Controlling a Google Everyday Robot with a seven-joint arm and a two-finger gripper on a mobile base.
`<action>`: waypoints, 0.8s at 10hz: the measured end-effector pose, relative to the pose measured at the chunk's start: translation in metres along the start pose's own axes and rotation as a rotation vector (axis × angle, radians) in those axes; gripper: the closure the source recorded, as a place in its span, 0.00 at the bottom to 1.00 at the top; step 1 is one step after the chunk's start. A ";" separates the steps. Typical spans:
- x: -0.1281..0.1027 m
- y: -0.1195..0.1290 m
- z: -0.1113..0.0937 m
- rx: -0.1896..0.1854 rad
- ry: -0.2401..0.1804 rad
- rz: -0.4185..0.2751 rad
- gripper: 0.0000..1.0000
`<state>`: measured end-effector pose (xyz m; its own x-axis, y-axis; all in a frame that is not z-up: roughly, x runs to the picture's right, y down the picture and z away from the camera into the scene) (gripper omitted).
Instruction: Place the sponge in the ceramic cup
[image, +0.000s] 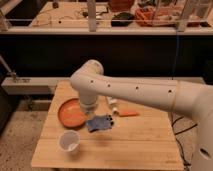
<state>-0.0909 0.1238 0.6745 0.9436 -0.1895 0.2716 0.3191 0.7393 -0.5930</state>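
One arm (125, 90): big and white. It comes in from the right of the frame and bends down over the middle of the table.
Gripper (107, 121): under the arm's bend, near the middle of the frame, well above the table. Its dark fingers are closed on the sponge.
Sponge (98, 123): blue, held in the gripper. It is just right of the bowl, and up and to the right of the cup. It is not in the cup.
Cup (69, 141): white, standing up on the table at the lower left.
Bowl (69, 114): orange, left of the sponge. The arm hides part of it.
Small orange thing (129, 113): lies on the table just right of the gripper.
Table (145, 147): light wood, with slats.
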 end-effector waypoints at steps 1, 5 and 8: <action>-0.014 -0.001 0.000 -0.002 0.012 -0.029 1.00; -0.036 0.001 0.003 -0.004 0.022 -0.072 1.00; -0.066 -0.001 0.010 -0.010 0.022 -0.111 1.00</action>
<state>-0.1547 0.1421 0.6647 0.9040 -0.2840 0.3197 0.4227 0.7065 -0.5677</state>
